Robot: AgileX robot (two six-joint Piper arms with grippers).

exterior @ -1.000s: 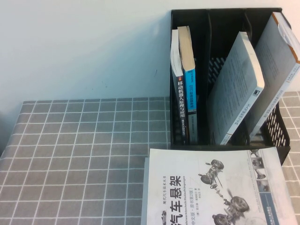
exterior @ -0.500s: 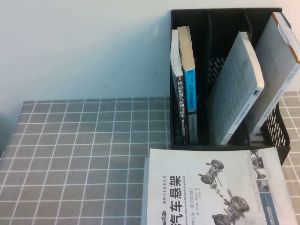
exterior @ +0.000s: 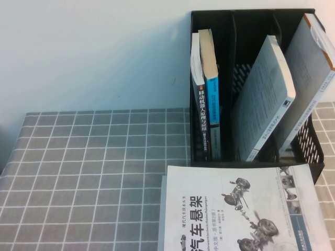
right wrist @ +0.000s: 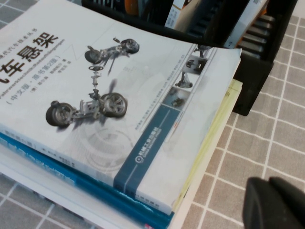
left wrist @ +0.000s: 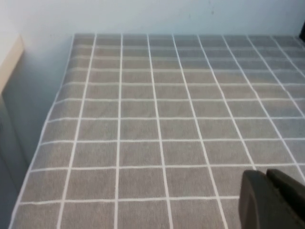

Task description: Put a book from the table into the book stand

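A flat table (exterior: 78,167) covered with a grey cloth marked by a white square grid is seen from above, and a tall black plastic book stand (exterior: 251,13) with three upright compartments and slotted sides is set at its far right, against a pale wall. In the stand's left compartment a thick paperback book with a bright blue spine (exterior: 212,110) is stood upright, pressed against a black-spined book with white Chinese characters (exterior: 201,115) on its left; the blue-spined book's cover is hidden. A grey-covered book (exterior: 264,94) is leaned in the middle compartment, and a second grey-covered book (exterior: 309,73) is leaned in the right one. Just in front of the stand, a large white book printed with car suspension drawings (exterior: 241,209) is laid flat on top of a stack; in the right wrist view a blue-edged volume (right wrist: 71,179) is seen beneath it. Neither arm is seen in the high view. The left gripper (left wrist: 271,200) is shown only as a dark tip above bare grid cloth near the table's left edge, well apart from the stand, and it is clenched shut. The right gripper (right wrist: 276,202) is held above the cloth just beside the stack's right edge, near the stand's front corner; it is clenched shut too, and nothing is seen held in it.
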